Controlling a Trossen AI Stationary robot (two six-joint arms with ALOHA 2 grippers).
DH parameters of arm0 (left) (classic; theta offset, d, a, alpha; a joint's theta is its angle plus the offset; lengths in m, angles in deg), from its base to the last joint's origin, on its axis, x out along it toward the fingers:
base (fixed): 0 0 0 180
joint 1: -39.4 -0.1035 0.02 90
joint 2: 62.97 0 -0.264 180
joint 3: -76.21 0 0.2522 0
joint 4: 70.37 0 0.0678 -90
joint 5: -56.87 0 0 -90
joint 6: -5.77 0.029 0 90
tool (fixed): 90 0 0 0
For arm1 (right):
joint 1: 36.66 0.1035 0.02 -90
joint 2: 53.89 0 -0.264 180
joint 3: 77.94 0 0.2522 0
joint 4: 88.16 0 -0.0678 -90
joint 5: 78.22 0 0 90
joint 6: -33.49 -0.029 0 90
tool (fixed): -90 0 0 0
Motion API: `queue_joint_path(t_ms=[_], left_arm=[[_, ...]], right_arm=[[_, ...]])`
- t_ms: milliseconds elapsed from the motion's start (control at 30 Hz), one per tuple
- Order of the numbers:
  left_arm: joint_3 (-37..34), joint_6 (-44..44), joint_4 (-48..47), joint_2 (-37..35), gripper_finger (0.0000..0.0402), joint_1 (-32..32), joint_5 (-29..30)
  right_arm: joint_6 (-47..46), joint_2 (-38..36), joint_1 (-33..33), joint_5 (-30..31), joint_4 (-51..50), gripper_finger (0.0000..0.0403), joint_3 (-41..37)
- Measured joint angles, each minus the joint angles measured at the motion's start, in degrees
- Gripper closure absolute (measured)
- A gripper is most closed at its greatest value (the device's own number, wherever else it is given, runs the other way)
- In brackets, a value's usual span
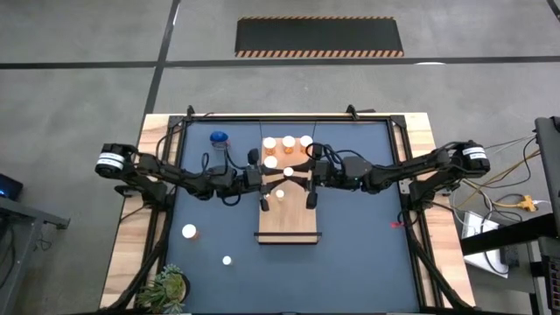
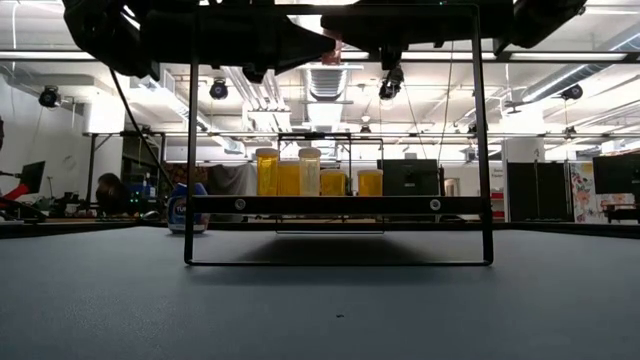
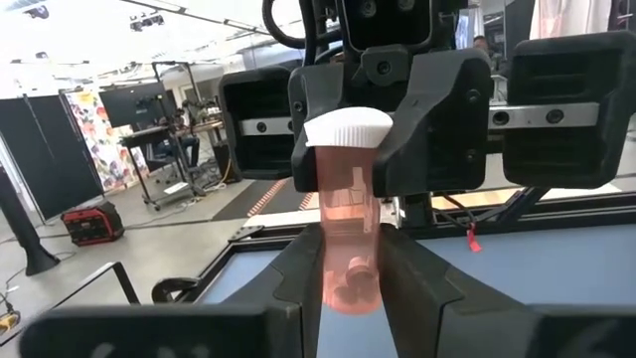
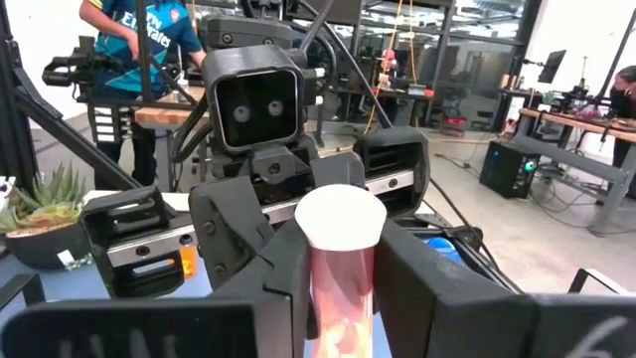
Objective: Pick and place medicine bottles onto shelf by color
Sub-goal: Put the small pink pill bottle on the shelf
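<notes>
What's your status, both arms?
Left gripper and right gripper both clamp one pink bottle above the shelf, mid-handover. Nothing in the way.

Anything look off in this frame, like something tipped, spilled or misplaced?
One oddity: both the left gripper and right gripper clasp the same pink bottle in mid-air above the shelf, apparently a handover. Two bottles stand loose on the table. Nothing spilled.

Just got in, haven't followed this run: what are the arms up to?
Both grippers are on one pink bottle with a white cap, above the shelf: the left gripper holds its lower body, the right gripper is closed near its cap. It looks like a handover. Four amber bottles stand at the shelf's far end; a blue bottle waits on the table.
</notes>
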Motion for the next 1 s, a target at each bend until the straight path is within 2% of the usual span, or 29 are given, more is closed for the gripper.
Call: queue_joint_path(t_ms=[133,400,533,833,1000], left_arm=[[-0.1,0.28,-0.2,-0.04,0.032,0.0,-0.23],[-0.15,0.57,-0.6,-0.27,0.0228,0.0,-0.22],[-0.06,0.52,-5.35,-1.35,0.0197,0.0,-0.11],[-0.11,0.15,-23.3,-11.59,0.0185,0.32,-0.09],[-0.63,0.11,-27.32,-18.0,0.0185,1.02,-0.09]], right_arm=[[-0.72,-0.17,0.0,-0.04,-0.93,0.0311,0.0],[-2.03,-0.24,-0.02,0.0,-3.98,0.0306,0.0],[-2.13,-0.27,-0.02,-0.01,-7.63,0.0305,0.0],[-4.34,-1.49,-0.28,0.02,-21.98,0.0305,-0.4],[-5.98,-1.51,-0.34,0.0,-20.03,0.0305,-4.75]])
